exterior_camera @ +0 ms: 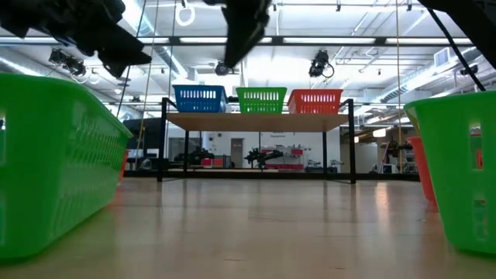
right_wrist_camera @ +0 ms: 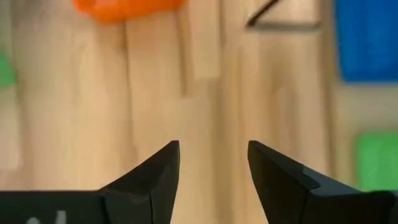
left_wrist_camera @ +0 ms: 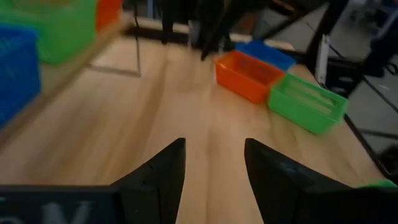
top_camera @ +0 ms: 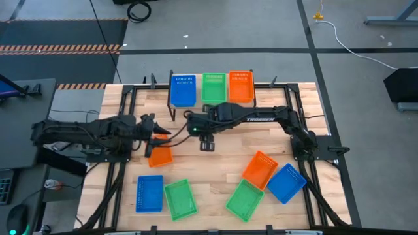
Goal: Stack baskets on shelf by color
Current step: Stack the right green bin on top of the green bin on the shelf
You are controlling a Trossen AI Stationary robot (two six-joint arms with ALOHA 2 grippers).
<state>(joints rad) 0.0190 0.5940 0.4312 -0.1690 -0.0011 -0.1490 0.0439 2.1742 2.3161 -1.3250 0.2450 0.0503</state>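
Left gripper and right gripper, jaws apart and empty, above mid-worktop. On the shelf beyond: blue basket, green basket, orange basket side by side. Six more baskets loose on the worktop, one orange beneath the left gripper.

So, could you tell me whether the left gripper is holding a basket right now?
No, it is empty. The left gripper is open in its wrist view, with only bare wooden tabletop between its fingers.
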